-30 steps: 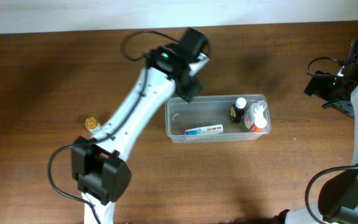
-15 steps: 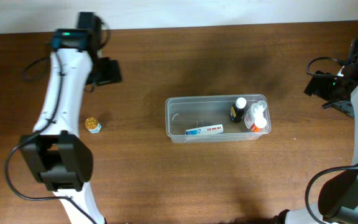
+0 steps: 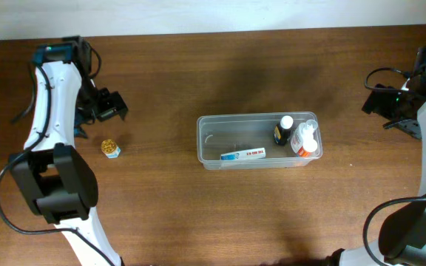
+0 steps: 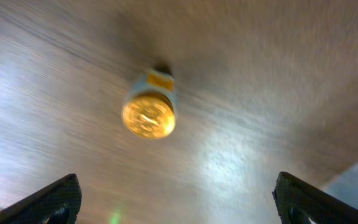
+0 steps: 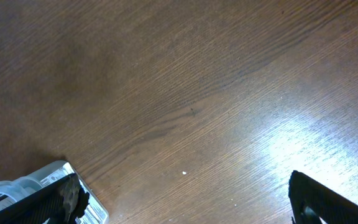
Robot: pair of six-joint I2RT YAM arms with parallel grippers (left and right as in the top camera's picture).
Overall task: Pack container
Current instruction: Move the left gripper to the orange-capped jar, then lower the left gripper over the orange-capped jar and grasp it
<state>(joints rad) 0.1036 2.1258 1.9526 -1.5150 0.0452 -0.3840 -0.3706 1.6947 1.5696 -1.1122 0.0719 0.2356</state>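
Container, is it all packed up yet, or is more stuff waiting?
Nearly. The container already holds a flat white box, a dark bottle and an orange-and-white bottle. Nothing is in hand: the left tool hangs open close to the gold-lidded jar. That jar, out on the table, is what's left.

Seemingly open tabletop (image 3: 161,214) around gold-lidded jar (image 3: 109,148)

The dark brown wooden table (image 3: 198,214) shows streaked grain. The clear rectangular plastic container (image 3: 207,144) is colourless. The small flat white box (image 3: 242,154) carries blue-green and red print; the dark bottle (image 3: 281,134) has a white cap. The small round gold-lidded jar (image 4: 148,115) bears a blurred label, perhaps yellow
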